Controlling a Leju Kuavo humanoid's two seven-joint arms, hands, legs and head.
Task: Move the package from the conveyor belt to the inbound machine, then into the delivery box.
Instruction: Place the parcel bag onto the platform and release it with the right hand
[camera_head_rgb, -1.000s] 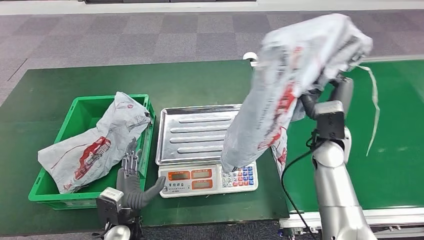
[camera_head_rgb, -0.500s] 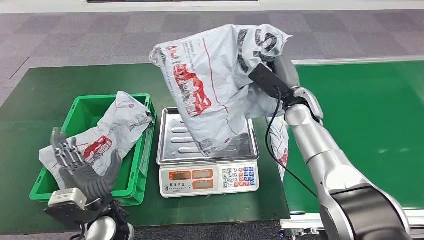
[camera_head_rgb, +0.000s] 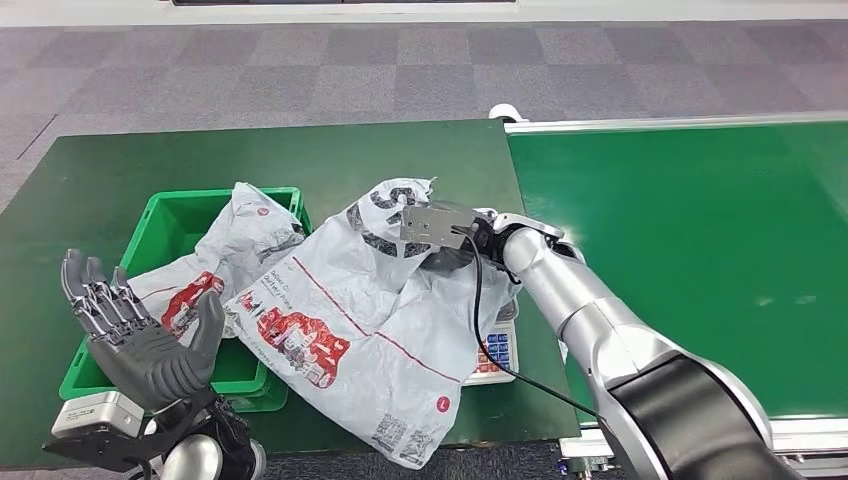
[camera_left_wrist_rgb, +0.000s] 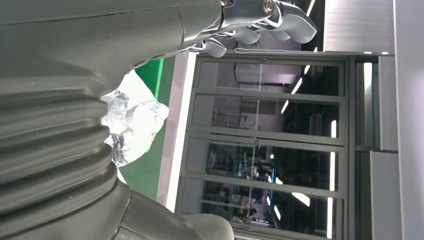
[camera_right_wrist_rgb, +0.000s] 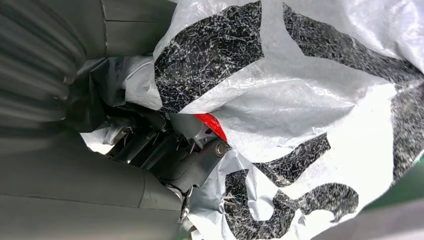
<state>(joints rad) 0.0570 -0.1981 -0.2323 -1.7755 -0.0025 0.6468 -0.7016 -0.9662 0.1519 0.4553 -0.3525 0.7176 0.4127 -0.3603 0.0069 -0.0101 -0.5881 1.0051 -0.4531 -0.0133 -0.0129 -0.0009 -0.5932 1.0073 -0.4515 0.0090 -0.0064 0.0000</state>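
Observation:
A crumpled white plastic package (camera_head_rgb: 345, 320) with red and black print lies spread over the weighing scale (camera_head_rgb: 494, 352), hiding its tray and drooping over the table's front edge. My right hand (camera_head_rgb: 452, 250) grips its upper end; in the right wrist view the fingers (camera_right_wrist_rgb: 170, 155) are buried in the package (camera_right_wrist_rgb: 300, 115) folds. My left hand (camera_head_rgb: 140, 335) is raised near the front left, palm facing away with fingers spread and nothing in it, just in front of the green delivery box (camera_head_rgb: 170, 225). A second similar package (camera_head_rgb: 235, 250) lies in that box.
The green conveyor belt (camera_head_rgb: 690, 240) stretches along the right, with a silver rail at its far edge. The dark green table (camera_head_rgb: 100, 180) carries the box and scale. Grey carpet floor lies beyond. A black cable (camera_head_rgb: 480, 330) runs along my right forearm.
My right arm swung the package from high over the belt down to the left onto the scale, where it now lies spread. My left hand rose.

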